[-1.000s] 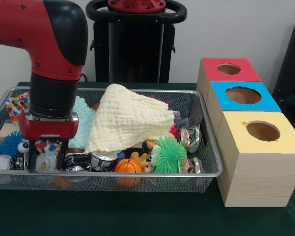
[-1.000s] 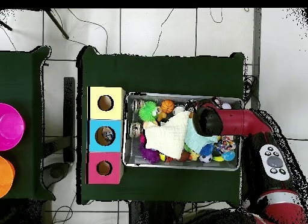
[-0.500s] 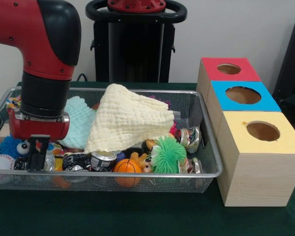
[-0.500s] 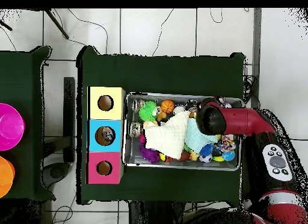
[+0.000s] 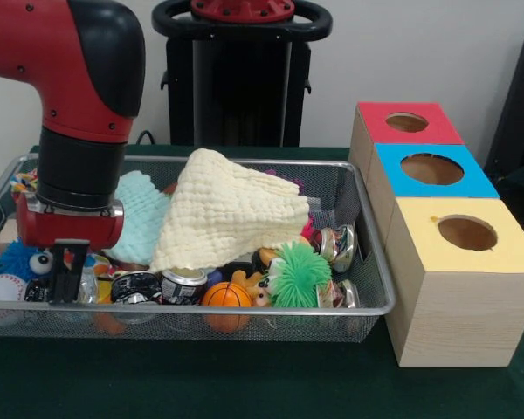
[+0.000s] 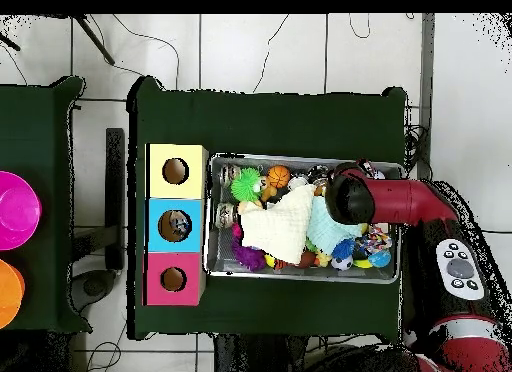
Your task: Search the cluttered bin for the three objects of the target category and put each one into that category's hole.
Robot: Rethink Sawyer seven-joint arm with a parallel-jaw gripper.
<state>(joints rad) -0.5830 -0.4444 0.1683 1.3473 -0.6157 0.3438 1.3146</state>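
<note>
The silver wire-mesh bin [image 5: 244, 307] holds a heap of toys, cans and cloths; it also shows in the overhead view [image 6: 300, 158]. My gripper [image 5: 66, 292] is down in the bin's front left corner, between a blue fuzzy toy [image 5: 16, 258] and a crushed can [image 5: 138, 286]. Its fingers [image 5: 61, 272] stand together, with nothing visible between them. A cream cloth [image 5: 227, 209] and a mint cloth [image 5: 144, 214] cover the middle. To the bin's right stand three boxes with holes: red [image 5: 375, 131], blue [image 5: 476, 179] and yellow [image 5: 506, 253].
A green spiky ball [image 5: 299, 275], an orange basketball toy [image 5: 227, 295], a can [image 5: 185, 284] and a white baseball [image 5: 0, 292] lie along the front rim. Another can [image 5: 341, 244] lies at the right wall. My arm [image 6: 395, 200] overhangs the bin's end.
The gripper moved a little towards the bin's left end and its fingers came together, up to half a second ago. Nothing has moved since.
</note>
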